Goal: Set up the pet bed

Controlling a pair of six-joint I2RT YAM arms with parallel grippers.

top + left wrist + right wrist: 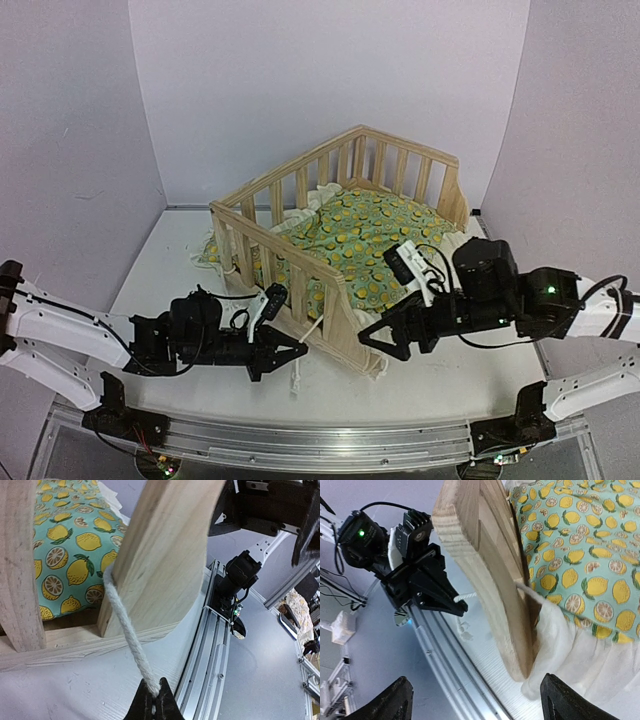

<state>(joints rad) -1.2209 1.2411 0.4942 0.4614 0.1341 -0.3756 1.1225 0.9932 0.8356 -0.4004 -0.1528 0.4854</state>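
Tabletop (160, 275), white and smooth, carries the pet bed (345, 315) across its middle: a pale pine frame with slatted sides and a rounded, grainy end board towards the near edge. Inside lies a teal cushion (370, 235) printed with lemons, its soft cream ruffle (555, 630) spilling past the low side. The top view alone shows the whole frame. The left wrist view shows the strands of a white twisted rope (127, 625) running taut from the end board into the left tool (154, 689), which is pinched tight on it. The right tool (385, 345), just beside the bed's near right corner, is spread wide and holds nothing.
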